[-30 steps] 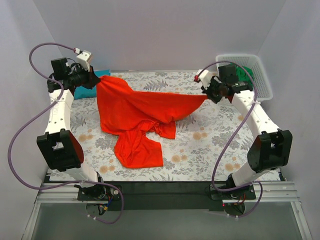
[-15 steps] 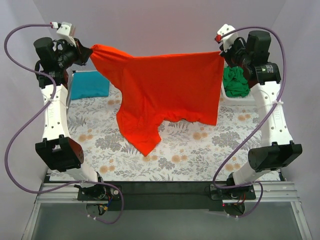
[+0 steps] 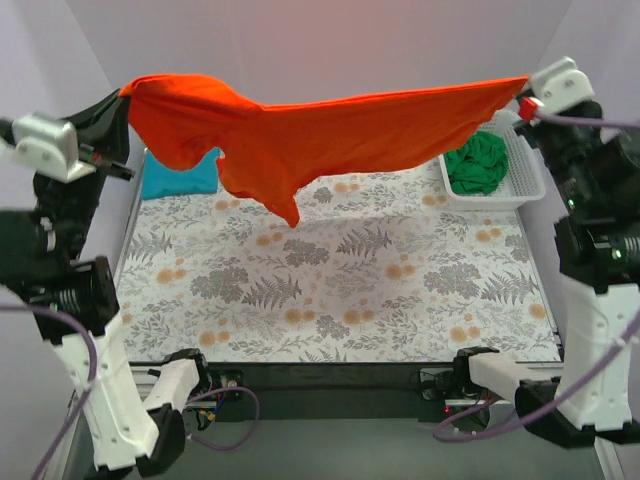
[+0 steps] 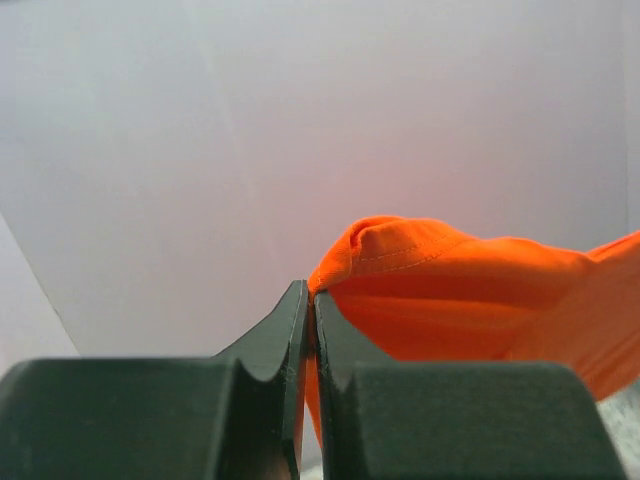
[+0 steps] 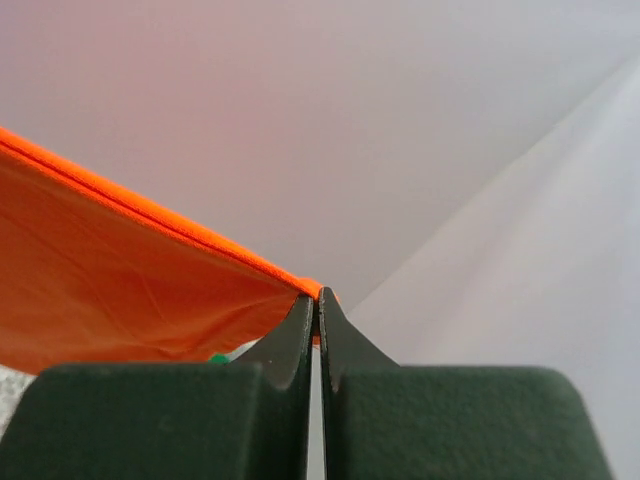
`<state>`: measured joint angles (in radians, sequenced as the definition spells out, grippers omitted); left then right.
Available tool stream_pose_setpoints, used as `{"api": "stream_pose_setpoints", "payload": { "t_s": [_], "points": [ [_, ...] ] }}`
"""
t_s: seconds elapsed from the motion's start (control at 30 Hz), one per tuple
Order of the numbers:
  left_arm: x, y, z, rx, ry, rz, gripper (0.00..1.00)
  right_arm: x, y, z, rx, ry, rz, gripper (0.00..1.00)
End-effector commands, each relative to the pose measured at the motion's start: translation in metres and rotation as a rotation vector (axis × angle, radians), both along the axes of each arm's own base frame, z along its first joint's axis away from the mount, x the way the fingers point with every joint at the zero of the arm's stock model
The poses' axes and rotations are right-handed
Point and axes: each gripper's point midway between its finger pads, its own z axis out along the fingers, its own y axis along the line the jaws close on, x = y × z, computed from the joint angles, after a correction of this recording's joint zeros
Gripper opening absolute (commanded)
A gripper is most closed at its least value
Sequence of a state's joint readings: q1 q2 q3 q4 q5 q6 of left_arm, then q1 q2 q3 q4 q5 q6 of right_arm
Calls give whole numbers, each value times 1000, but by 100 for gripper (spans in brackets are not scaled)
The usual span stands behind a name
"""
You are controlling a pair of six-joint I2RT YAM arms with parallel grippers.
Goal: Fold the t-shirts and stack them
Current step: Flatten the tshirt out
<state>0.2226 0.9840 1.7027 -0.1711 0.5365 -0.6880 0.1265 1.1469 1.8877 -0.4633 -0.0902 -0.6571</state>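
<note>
Above the table point(image 3: 330, 290), airborne orange t-shirt point(image 3: 330, 135)

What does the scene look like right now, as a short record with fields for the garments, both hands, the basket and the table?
orange t-shirt: held up in the air, stretched between both hands, with a loose part hanging down nearer the left hand
left hand: shut on one end of the orange t-shirt
right hand: shut on the opposite end
teal garment: folded, lying at the far left of the table
green garment: bunched inside the basket
basket: white, at the far right corner
table: floral cover
</note>
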Motion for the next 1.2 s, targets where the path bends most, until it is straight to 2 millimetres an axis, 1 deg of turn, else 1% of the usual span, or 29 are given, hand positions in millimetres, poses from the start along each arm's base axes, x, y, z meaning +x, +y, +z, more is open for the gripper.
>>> {"api": "stream_pose_setpoints", "payload": {
  "t_s": [0.0, 0.03, 0.1, 0.13, 0.17, 0.23, 0.27, 0.3, 0.4, 0.43, 0.47, 0.53, 0.57, 0.6, 0.63, 0.67, 0.7, 0.77, 0.8, 0.87, 0.9, 0.93, 0.97, 1.0, 1.03, 1.07, 1.1, 1.13, 1.17],
  "points": [
    [-28, 9, 14, -35, -88, 80, 0, -48, -21, 47, 46, -205, -76, 1],
    [-47, 7, 22, -30, -129, 88, 0, -68, -24, 58, 52, -257, -81, 1],
    [-65, 6, 29, -22, -170, 108, 0, -85, -28, 68, 60, -304, -89, 1],
    [-73, 6, 35, -26, -191, 122, 0, -100, -30, 77, 60, -350, -92, 1],
    [-85, 4, 40, -21, -218, 125, 0, -107, -31, 83, 59, -372, -95, 1],
    [-91, 3, 42, -15, -218, 130, 0, -121, -33, 95, 46, -419, -104, 1],
    [-98, 1, 47, -8, -231, 127, 0, -123, -34, 98, 39, -429, -108, 1],
    [-98, 0, 46, -1, -221, 127, 0, -123, -34, 99, 31, -433, -110, 1],
    [-83, -3, 24, 26, -149, 103, 0, -102, -32, 88, -14, -397, -124, 1],
    [-78, -7, 13, 49, -120, 81, 0, -85, -29, 72, -35, -353, -118, 1],
    [-57, -4, -13, 48, -49, 71, 0, -75, -26, 63, -51, -329, -106, 1],
    [-49, -7, -40, 61, 8, 47, 0, -52, -17, 39, -85, -273, -77, 1],
    [-43, -12, -57, 74, 52, 9, 0, -29, -14, 9, -106, -200, -67, 1],
    [-30, -12, -86, 77, 118, -12, 0, -16, -9, -7, -119, -167, -50, 1],
    [-23, -13, -105, 87, 159, -29, 0, -6, -6, -22, -135, -139, -38, 1],
    [-19, -17, -121, 95, 197, -64, 0, 15, -1, -62, -157, -52, -19, 1],
    [-4, -17, -154, 87, 273, -84, 0, 26, 5, -76, -171, -31, 9, 1],
    [10, -15, -184, 94, 336, -96, 0, 45, 14, -115, -178, 47, 53, 1],
    [22, -12, -213, 77, 406, -105, 0, 60, 24, -153, -187, 132, 101, 1],
    [44, -6, -249, 71, 496, -104, 0, 74, 35, -188, -191, 200, 138, 1],
    [53, -3, -266, 60, 534, -100, 0, 87, 40, -228, -200, 285, 154, 1],
    [65, 1, -292, 46, 588, -97, 0, 94, 47, -239, -204, 290, 168, 1],
    [79, 6, -317, 32, 651, -93, 0, 101, 50, -257, -209, 322, 175, 1],
    [89, 9, -333, 22, 688, -87, 0, 113, 54, -283, -217, 374, 183, 1],
    [100, 18, -351, 9, 713, -41, 0, 117, 60, -303, -223, 412, 195, 1],
    [115, 24, -374, -11, 777, -28, 0, 127, 63, -307, -225, 403, 191, 1],
    [124, 27, -381, -16, 777, -13, 0, 140, 65, -333, -225, 461, 179, 1],
    [134, 36, -389, -33, 795, 37, 0, 149, 68, -335, -221, 464, 174, 1],
    [147, 40, -406, -49, 843, 48, 0, 163, 67, -357, -223, 509, 153, 1]
  ]
}}
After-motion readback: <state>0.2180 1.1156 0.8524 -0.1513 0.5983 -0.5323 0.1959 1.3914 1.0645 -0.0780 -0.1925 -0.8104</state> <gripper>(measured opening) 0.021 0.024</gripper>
